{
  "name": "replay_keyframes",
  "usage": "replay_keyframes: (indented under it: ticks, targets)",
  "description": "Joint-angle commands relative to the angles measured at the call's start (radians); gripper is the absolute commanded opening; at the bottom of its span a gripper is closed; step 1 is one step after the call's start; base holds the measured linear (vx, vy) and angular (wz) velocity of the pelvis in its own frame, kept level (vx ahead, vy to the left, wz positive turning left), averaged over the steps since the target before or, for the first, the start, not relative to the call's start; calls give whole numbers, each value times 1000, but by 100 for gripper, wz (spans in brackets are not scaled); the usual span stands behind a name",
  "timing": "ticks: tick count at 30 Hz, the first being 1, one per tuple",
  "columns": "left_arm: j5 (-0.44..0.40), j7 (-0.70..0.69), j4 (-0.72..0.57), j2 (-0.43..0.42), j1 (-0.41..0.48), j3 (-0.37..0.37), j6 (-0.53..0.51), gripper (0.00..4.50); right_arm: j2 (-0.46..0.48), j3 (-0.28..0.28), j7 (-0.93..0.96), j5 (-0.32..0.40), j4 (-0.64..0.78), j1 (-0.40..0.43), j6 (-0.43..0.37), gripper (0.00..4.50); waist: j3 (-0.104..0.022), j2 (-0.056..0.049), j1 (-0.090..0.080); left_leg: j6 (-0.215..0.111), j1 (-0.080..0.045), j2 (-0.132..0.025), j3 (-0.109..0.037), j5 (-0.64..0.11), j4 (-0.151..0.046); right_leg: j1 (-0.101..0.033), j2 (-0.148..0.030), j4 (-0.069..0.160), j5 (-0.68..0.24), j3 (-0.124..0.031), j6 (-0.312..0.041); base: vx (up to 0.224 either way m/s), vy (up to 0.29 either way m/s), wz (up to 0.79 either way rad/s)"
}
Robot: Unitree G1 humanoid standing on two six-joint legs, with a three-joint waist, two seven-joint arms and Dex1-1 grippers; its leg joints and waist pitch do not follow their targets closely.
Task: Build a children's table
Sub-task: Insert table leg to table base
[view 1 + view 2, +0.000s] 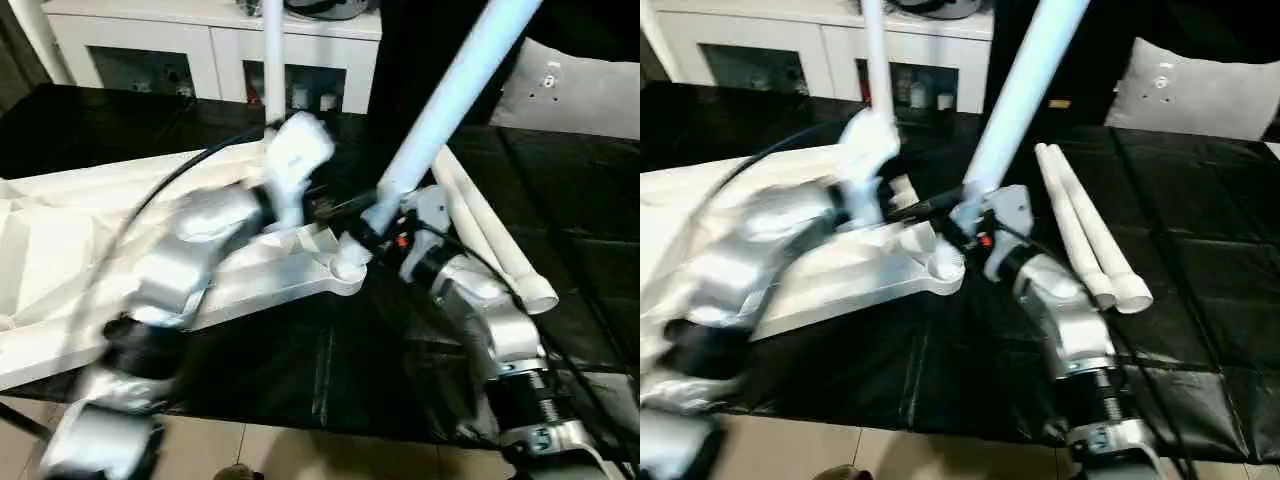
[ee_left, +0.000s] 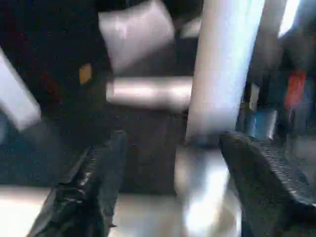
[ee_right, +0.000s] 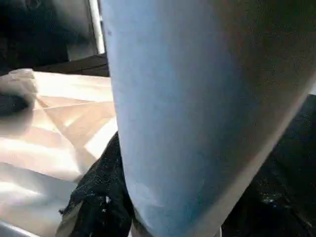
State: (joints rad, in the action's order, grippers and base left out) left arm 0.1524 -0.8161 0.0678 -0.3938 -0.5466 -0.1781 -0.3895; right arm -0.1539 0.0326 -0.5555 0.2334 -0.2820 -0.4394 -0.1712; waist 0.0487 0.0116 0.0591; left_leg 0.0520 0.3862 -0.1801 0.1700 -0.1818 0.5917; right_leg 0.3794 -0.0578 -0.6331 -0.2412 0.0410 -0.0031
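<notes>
Leg-fitting is the step in hand: our tabletop (image 1: 60, 270) lies upside down on the black cloth (image 1: 560, 270), ribbed underside up, and we are working at its near corner socket (image 1: 345, 265). Our right gripper (image 1: 385, 228) is clamped on a long white leg (image 1: 450, 100) low on its shaft, and the leg leans up and away toward the right, its foot end at or just above the socket; we cannot tell whether it has seated. In the right wrist view the leg (image 3: 197, 113) fills the gap between the fingers (image 3: 94, 197), which sit against it. Our left gripper (image 2: 168, 187) hangs just beside the same corner with its jaws standing wide and nothing held; the left wrist view shows a leg shaft (image 2: 222, 69) rising between the fingers (image 2: 94, 187), apart from both. A second leg (image 1: 272, 55) stands upright behind the left wrist, apparently already in a far socket. Two spare legs (image 1: 495, 240) lie side by side on the cloth to the right, touching each other. We judge the task roughly a quarter to half done. The next move calls for tipping the held leg upright over the socket and pressing it straight down, with the left gripper steadying the top so the corner does not slide.
</notes>
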Motion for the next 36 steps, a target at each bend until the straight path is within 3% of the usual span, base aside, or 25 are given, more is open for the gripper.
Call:
replay_keyframes:
  ticks: [1,7,8,15,27,36]
  targets:
    - [-12,-53,10,-29,12,-40,-5,382,-11,-17,-2,4,-7,-12,-14,190,-67,-10,3,-22,-25,-45,-13,-43,-60,-48,-71,53,176,-42,-231,0,0,0]
    - [-43,-146,92,-88,69,-129,-25,388,-28,-18,-1,1,-16,-16,-22,190,-65,-13,8,-13,-26,-44,-10,-63,-62,-46,-72,55,157,-44,-234,0,0,0]
    - [-52,-147,106,-88,70,-135,-25,364,-28,-18,-2,1,-16,-16,-23,190,-66,-13,8,-11,-26,-44,-11,-65,-62,-47,-73,54,156,-44,-234,0,0,0]
    - [-101,-115,222,-81,67,-149,88,308,-28,-7,-4,-3,-7,-10,-37,190,-67,-12,6,-15,-25,-45,-13,-72,-62,-50,-76,55,168,-44,-242,0,0,0]
    - [-83,-139,314,-62,31,-119,122,207,-32,1,-15,-5,-15,-15,-45,190,-67,-11,8,-28,-25,-46,-12,-68,-60,-48,-78,54,163,-44,-254,0,0,0]
    - [-123,-149,333,-72,31,-148,128,139,-33,6,-19,-10,-13,-10,-47,190,-67,-11,8,-21,-25,-47,-12,-82,-61,-49,-79,55,148,-44,-254,0,0,0]
